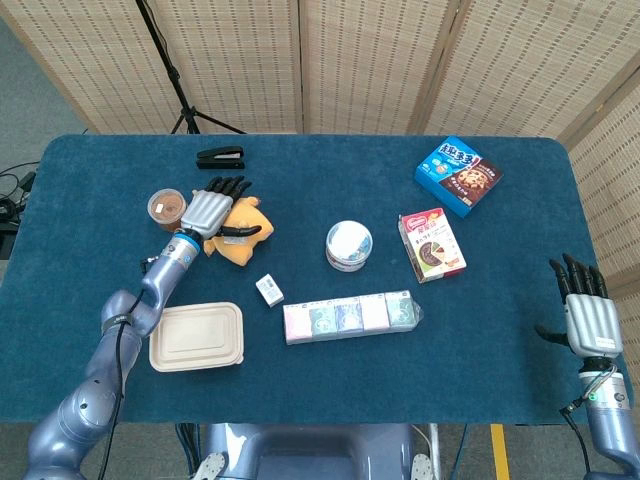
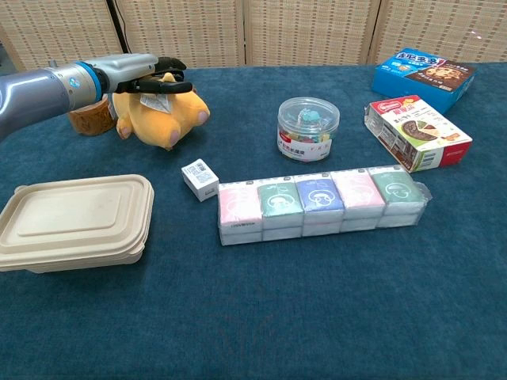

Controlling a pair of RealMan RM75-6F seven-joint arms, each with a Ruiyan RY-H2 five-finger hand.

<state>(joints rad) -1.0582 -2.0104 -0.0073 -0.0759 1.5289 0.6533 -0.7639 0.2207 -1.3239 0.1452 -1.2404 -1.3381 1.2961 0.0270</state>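
My left hand (image 1: 210, 208) lies stretched over the upper left side of a yellow-orange plush toy (image 1: 243, 228) at the table's left rear. In the chest view the left hand (image 2: 146, 73) rests on the top of the plush toy (image 2: 166, 115), fingers extended and thumb across its head; no closed grip shows. A brown cup (image 1: 167, 207) stands just left of the hand. My right hand (image 1: 586, 312) hovers by the table's right edge, fingers apart and holding nothing, far from every object.
A beige lidded food box (image 1: 197, 337), a small white box (image 1: 269, 290) and a row of tissue packs (image 1: 347, 316) lie in front. A round clear tub (image 1: 348, 245), a pink-green box (image 1: 431, 244), a blue cookie box (image 1: 458, 175) and a black stapler (image 1: 220, 157) lie further back.
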